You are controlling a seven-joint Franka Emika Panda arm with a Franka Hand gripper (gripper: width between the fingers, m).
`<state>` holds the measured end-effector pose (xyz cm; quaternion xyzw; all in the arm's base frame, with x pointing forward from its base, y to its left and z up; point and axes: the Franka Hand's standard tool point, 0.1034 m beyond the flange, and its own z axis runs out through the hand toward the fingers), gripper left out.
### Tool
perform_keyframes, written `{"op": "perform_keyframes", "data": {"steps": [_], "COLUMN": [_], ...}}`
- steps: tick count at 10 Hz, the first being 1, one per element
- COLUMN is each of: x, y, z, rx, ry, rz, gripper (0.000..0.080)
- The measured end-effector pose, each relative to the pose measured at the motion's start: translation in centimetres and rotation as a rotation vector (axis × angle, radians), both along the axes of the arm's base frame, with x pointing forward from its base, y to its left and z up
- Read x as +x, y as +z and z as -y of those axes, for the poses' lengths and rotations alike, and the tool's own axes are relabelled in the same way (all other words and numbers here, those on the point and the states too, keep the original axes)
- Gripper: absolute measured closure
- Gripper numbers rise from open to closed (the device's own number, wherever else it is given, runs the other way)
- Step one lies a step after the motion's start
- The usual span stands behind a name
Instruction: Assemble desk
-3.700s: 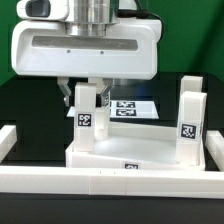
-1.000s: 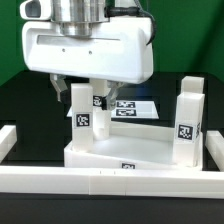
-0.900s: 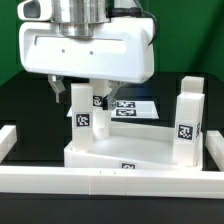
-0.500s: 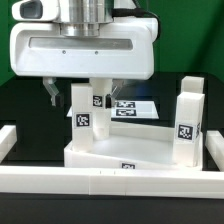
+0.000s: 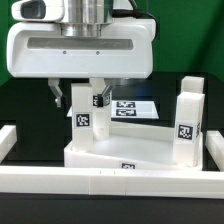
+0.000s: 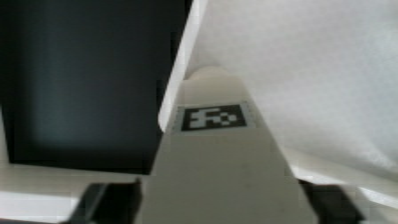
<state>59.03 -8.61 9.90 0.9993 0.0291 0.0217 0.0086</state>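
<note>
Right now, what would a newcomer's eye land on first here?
The gripper, hanging low under its big white housing, straddles an upright tagged leg on the desk tabletop at the exterior view's left. Another leg stands at the right, and the marker board lies behind.

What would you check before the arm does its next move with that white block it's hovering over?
1. Gripper straddles the leg on the exterior view's left: ok.
2. Fingers closed on it: not yet.
3. Leg upright on the tabletop: ok.
4. Leg centred between the fingers in the wrist view: ok.
5. Other leg stands apart: ok.
</note>
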Motion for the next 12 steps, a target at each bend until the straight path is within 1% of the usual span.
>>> {"op": "perform_keyframes", "data": {"steps": [1, 5, 6, 7, 9, 10, 12], "x": [0.01, 0.01, 0.00, 0.00, -0.16, -0.20, -0.23], "y": [0.01, 0.01, 0.03, 0.19, 0.14, 0.03, 0.00], "z": [0.00, 0.01, 0.02, 0.15, 0.31, 0.34, 0.59], "rx": [0.000, 0.001, 0.007, 0.019, 0.030, 0.044, 0.064], "ry": [0.000, -0.027, -0.093, -0.232, -0.407, -0.538, -0.698], "rz": [0.000, 0.001, 0.000, -0.009, -0.016, -0.016, -0.015], "gripper": [0.0511, 0.0511, 0.0511, 0.0511, 0.0511, 0.0509, 0.0509]}}
